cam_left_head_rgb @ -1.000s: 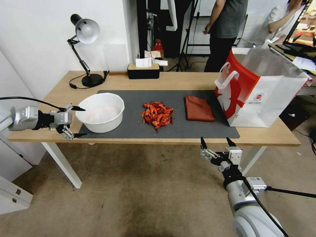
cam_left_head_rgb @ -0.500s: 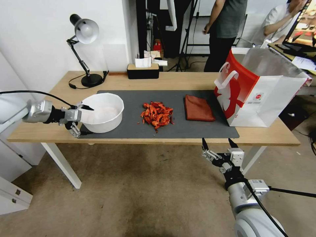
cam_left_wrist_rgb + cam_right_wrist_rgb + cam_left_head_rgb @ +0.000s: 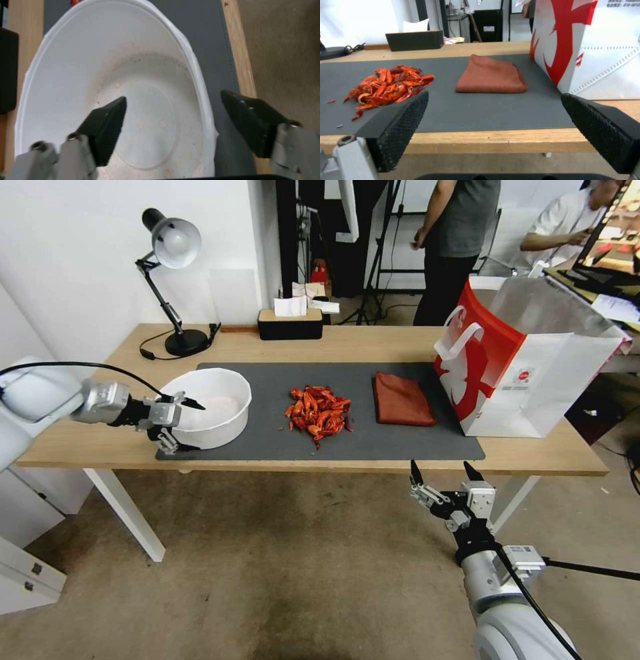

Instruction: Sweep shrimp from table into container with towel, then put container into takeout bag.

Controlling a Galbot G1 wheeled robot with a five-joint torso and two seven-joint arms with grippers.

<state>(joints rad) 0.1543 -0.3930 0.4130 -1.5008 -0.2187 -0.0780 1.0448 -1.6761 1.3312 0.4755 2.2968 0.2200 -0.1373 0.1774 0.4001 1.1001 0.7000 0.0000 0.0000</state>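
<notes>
The white container [image 3: 220,432] stands at the left end of the dark mat [image 3: 387,443] on the table [image 3: 373,343]. My left gripper [image 3: 189,427] is open astride its near-left wall, one finger inside and one outside; the left wrist view shows the container's rim [image 3: 203,105] between the fingers [image 3: 106,130]. The shrimp [image 3: 319,411] lie heaped mid-mat, with the folded rust-red towel [image 3: 402,399] to their right and the takeout bag [image 3: 527,373] standing open beyond it. My right gripper [image 3: 441,473] hangs open in front of the table's front edge, facing the shrimp [image 3: 386,86], towel [image 3: 490,75] and bag [image 3: 586,50].
A desk lamp [image 3: 175,243] stands at the table's back left with its cord trailing beside it. A black tissue box [image 3: 291,323] sits at the back centre. People stand behind the table. Bare wood runs along the front edge [image 3: 333,467].
My left gripper has moved right from beside the container until its open fingers straddle the container's wall. The right gripper has barely moved.
</notes>
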